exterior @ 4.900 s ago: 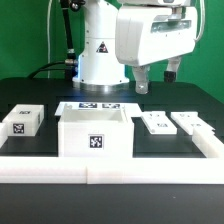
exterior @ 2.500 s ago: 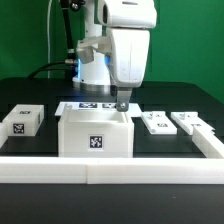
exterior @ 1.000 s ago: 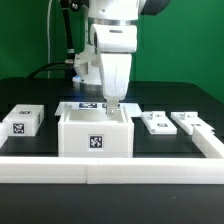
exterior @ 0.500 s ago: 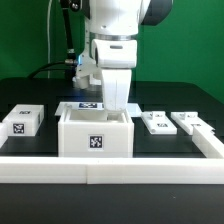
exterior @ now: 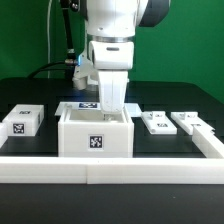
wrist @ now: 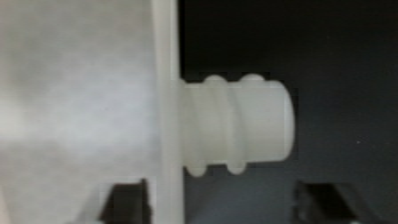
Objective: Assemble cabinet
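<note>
The jaws stand wide apart at the rear wall of the cabinet [exterior: 75, 140], gripping nothing. Between them (wrist view) juts a ribbed peg [wrist: 231, 125].

Exterior view: lit brightly and evenly from above; cabinet [exterior: 78, 140] whites are slightly washed out. Wrist view: dimmer, rendered blurred throughout.

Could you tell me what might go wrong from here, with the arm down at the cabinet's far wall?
1. In the wrist view, the gripper has its jaws open on either side of the cabinet wall, which sits much nearer one finger. Closing could shove the box sideways.
2. The ribbed knob sticks out between the jaws. A finger may land on it, and the grip could then slip or tilt.
</note>
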`<state>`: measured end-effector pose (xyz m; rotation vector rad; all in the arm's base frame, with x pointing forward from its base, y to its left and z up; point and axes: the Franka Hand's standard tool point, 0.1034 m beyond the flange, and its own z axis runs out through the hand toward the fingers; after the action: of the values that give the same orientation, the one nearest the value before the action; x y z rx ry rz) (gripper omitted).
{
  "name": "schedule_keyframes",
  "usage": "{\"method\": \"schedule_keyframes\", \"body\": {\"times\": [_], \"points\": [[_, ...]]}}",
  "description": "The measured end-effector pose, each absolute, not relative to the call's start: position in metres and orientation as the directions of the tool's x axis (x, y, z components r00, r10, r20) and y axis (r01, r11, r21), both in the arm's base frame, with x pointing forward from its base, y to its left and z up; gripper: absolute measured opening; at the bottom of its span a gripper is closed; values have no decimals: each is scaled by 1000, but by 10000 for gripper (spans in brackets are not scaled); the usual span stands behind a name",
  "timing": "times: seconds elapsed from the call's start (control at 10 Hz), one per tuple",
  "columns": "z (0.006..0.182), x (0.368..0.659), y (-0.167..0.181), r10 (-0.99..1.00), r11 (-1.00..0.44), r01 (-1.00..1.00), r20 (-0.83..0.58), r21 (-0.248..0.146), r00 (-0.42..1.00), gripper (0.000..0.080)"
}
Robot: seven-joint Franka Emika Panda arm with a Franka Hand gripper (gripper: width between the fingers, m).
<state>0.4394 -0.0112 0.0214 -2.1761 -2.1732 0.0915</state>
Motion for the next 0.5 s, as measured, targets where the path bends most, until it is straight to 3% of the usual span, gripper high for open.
{"method": "schedule_keyframes", "body": {"times": [0.1,0.2,0.3,0.5], "points": [[21,439,-11,1000,-1,996,4,-88,2,346],[21,439,-11,1000,-1,996,4,-88,2,144],[22,440,-11,1000,-1,996,4,-86,1,48],[22,441,-11,1000,-2,997,4,-80,2,40]]}}
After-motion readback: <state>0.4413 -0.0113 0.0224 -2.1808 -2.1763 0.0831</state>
